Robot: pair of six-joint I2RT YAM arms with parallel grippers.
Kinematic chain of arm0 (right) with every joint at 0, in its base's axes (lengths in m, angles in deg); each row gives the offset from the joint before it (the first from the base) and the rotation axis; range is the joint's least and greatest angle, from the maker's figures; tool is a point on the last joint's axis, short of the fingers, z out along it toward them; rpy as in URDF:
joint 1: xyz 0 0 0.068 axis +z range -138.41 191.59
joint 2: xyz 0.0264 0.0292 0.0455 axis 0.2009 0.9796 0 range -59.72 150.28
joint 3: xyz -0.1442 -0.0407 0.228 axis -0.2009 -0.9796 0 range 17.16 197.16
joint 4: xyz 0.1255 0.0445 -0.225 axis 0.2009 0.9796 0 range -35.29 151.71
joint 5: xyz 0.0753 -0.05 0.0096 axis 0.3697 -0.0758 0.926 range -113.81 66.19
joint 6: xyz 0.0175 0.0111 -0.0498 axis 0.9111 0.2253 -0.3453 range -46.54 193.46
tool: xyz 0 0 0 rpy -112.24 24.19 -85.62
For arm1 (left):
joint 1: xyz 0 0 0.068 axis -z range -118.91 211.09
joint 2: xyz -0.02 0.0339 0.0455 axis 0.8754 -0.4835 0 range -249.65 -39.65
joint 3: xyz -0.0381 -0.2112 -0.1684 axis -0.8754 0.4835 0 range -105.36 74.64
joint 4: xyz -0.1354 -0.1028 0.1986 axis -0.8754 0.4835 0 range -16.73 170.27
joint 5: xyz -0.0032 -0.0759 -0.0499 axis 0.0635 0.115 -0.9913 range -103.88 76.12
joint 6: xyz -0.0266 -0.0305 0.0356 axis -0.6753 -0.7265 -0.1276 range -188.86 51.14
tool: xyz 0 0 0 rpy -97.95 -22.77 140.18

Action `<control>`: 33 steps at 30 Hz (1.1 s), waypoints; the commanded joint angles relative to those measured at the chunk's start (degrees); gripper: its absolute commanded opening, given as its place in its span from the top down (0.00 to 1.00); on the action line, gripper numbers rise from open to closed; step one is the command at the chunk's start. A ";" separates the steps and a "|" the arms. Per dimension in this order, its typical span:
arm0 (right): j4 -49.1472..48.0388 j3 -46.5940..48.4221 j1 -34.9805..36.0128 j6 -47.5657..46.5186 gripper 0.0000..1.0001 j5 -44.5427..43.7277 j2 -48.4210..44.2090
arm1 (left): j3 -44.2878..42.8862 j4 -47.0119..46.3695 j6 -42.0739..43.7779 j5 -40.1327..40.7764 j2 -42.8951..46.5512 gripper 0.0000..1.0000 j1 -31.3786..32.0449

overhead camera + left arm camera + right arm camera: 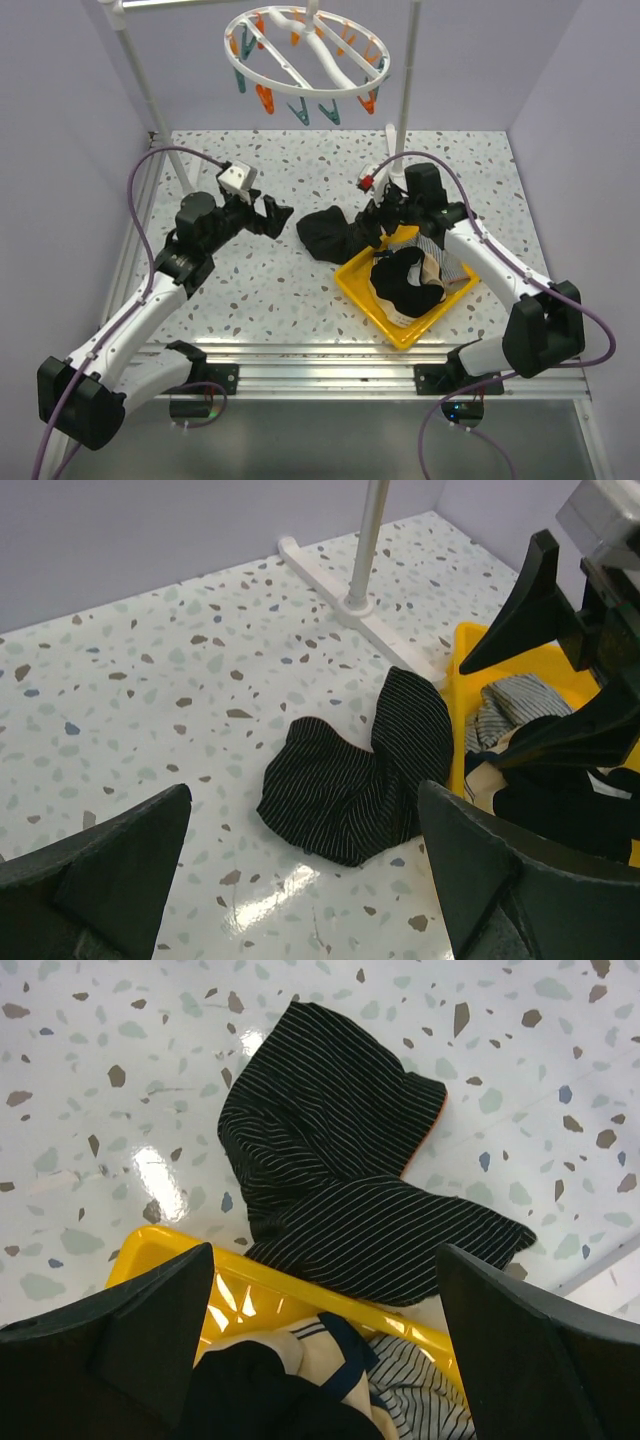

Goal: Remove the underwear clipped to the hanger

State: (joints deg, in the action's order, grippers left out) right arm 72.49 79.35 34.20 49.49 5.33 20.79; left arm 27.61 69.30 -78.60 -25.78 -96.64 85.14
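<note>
The white round hanger [305,58] hangs at the top with orange and teal pegs; no garment is clipped to it. A black pinstriped underwear [325,234] lies on the table beside the yellow bin's [362,293] far left corner; it also shows in the left wrist view [355,775] and the right wrist view [340,1160]. Black, beige and grey-striped underwear [412,278] lie in the bin. My left gripper [272,219] is open and empty, just left of the pinstriped piece. My right gripper [372,228] is open and empty, above the bin's far corner.
Two white upright poles [405,90] hold the hanger; the right pole's foot [355,605] stands close behind the right gripper. The table is speckled terrazzo [270,290], with purple walls on three sides.
</note>
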 commanded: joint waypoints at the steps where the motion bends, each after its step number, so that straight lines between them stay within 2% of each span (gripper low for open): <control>1: 4.71 3.19 -0.90 -2.75 0.04 0.47 -1.93 | 2.02 0.54 -0.19 -2.15 -1.71 0.01 -0.15; 6: 8.58 4.60 -4.93 -1.61 0.03 4.16 -2.46 | 3.61 -3.41 -5.19 -4.00 -7.77 0.01 0.73; 9: 11.04 4.69 -7.83 -1.35 0.03 6.01 -2.99 | 1.16 -3.51 -7.22 -2.00 -14.53 0.01 4.67; 12: 12.10 3.55 -10.29 -0.73 0.03 6.54 -3.87 | -4.20 -0.18 -10.20 1.87 -22.53 0.01 7.14; 15: 12.37 1.27 -12.41 0.14 0.03 6.63 -6.41 | -13.41 7.01 -12.75 8.18 -32.97 0.05 10.74; 18: 12.19 -0.92 -13.82 0.94 0.03 6.54 -8.60 | -19.31 12.40 -14.95 11.72 -38.70 0.09 13.03; 24: 11.31 -4.27 -16.02 2.87 0.02 6.45 -11.43 | -25.82 16.53 -24.00 12.16 -45.91 0.23 14.70; 26: 10.70 -5.15 -16.54 3.40 0.02 6.45 -12.13 | -28.11 20.48 -27.25 13.57 -48.29 0.26 15.40; 33: 9.12 -7.00 -18.04 5.15 0.02 6.80 -13.36 | -37.25 27.43 -27.80 15.50 -57.78 0.32 18.13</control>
State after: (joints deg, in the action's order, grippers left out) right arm 83.42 72.86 16.74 52.88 10.43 9.20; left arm -5.63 92.03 -104.89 -11.82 -152.13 101.84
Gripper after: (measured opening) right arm 0.976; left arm 0.701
